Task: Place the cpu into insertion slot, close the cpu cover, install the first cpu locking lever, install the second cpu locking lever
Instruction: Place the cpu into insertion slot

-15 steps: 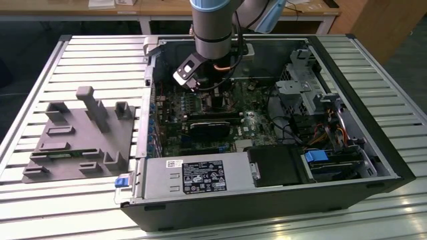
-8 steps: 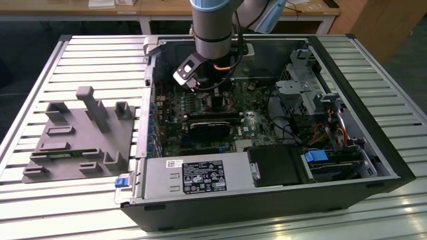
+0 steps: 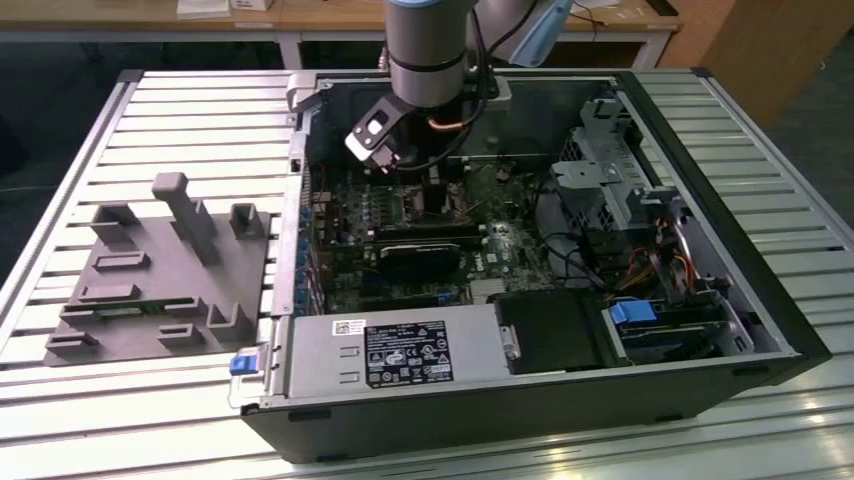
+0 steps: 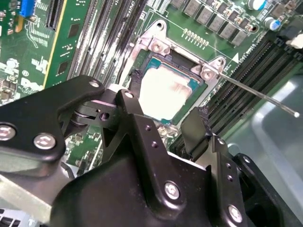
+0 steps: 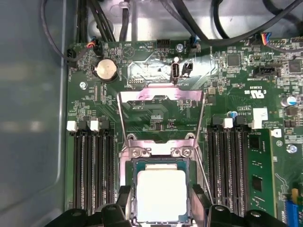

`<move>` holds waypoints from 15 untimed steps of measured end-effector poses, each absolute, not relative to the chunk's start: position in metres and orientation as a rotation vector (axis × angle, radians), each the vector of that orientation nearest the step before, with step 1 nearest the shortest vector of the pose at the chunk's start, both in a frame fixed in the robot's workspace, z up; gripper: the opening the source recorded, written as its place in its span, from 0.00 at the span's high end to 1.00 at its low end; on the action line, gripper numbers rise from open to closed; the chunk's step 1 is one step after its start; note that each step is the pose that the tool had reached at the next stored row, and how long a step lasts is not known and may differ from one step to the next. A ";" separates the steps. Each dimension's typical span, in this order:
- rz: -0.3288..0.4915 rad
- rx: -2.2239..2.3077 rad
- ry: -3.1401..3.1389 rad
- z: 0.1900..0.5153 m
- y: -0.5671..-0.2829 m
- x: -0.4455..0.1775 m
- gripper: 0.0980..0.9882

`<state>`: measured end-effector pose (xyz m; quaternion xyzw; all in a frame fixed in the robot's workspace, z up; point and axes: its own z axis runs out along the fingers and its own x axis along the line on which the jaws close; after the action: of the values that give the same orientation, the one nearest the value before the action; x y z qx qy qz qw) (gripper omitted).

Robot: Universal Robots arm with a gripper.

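Holding: nothing. The hand [image 4: 168, 94] is parted, its two black fingers [image 4: 142, 127] set wider than the chip, one on each side.
Hand position: low over the socket in both wrist views; in the exterior view the arm [image 3: 427, 50] reaches down into the open computer case [image 3: 534, 400].
Cpu: the cpu [image 4: 163, 87] lies flat in the insertion slot [image 5: 161, 151], pale metal top up, directly between the fingertips.
Cpu cover: the cpu cover [image 5: 161, 94] is swung open away from the chip, and the green circuit board [image 5: 218, 80] shows through its cut-out.
Levers: one thin locking lever [image 4: 260, 96] sticks out free past the slot's corner — not latched.
Neighbours: long black memory slots [image 5: 92, 170] flank the slot on both sides.
Bench: the case lies on its side on a slatted metal bench [image 3: 200, 120] — a grey moulded fixture [image 3: 154, 270] sits at the exterior view's left.
Room: wooden tables [image 3: 334, 15] stand behind.
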<state>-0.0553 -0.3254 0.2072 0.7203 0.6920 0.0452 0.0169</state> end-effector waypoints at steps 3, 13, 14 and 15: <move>0.141 2.239 2.151 0.207 -0.325 -0.055 0.42; 0.141 2.239 2.151 0.208 -0.325 -0.055 0.65; 0.141 2.239 2.151 0.208 -0.325 -0.055 0.71; 0.141 2.239 2.151 0.208 -0.325 -0.055 0.71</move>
<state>-0.0552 -0.3254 0.2079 0.7203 0.6920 0.0453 0.0170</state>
